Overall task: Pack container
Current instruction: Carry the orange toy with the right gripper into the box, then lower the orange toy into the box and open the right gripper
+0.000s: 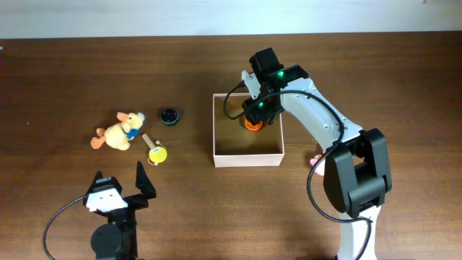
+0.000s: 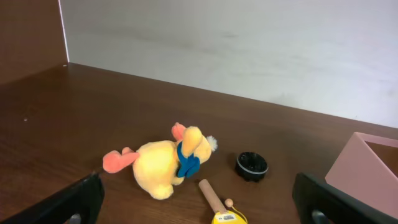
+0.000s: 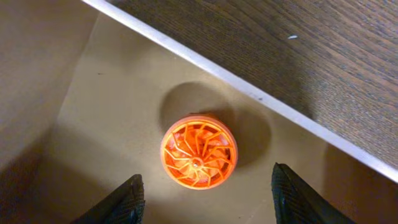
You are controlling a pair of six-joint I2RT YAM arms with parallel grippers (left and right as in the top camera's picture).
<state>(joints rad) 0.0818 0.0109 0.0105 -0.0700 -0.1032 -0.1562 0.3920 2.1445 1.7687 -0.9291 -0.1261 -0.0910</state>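
The container (image 1: 247,159) — a square, shallow box with thin white walls and a tan cardboard floor — sits near the middle of the dark wooden table (image 1: 65,72). The right gripper (image 1: 261,108) hangs over its far half, fingers spread apart and holding nothing. In the right wrist view an orange ribbed plastic wheel (image 3: 199,152) lies flat on the cardboard just ahead of the open right gripper (image 3: 211,202), close to the white wall. The left gripper (image 2: 202,208) is well apart from the box at the near left, jaws wide — facing a yellow plush duck (image 2: 163,169), a small black round cap (image 2: 252,165) and a yellow toy with a wooden handle (image 1: 154,149).
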